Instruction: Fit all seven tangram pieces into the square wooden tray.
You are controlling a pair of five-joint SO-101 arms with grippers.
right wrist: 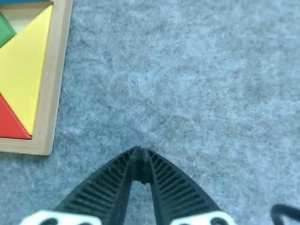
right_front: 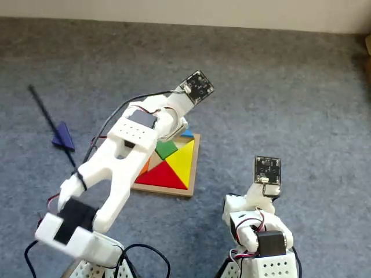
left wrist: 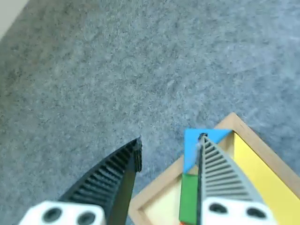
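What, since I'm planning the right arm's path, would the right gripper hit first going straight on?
Probably only grey carpet; the right gripper points past the wooden tray, which lies aside.

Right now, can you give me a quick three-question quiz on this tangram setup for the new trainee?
1. Fill in: the left gripper is open, with one finger over the light blue piece at the tray's ____.
2. True or false: the right gripper holds a piece.
3. Where is the dark blue triangle? A: in the tray. B: on the carpet, off the tray. C: in a gripper.
Key: 1 corner; 2 false, it is shut on nothing; 3 B.
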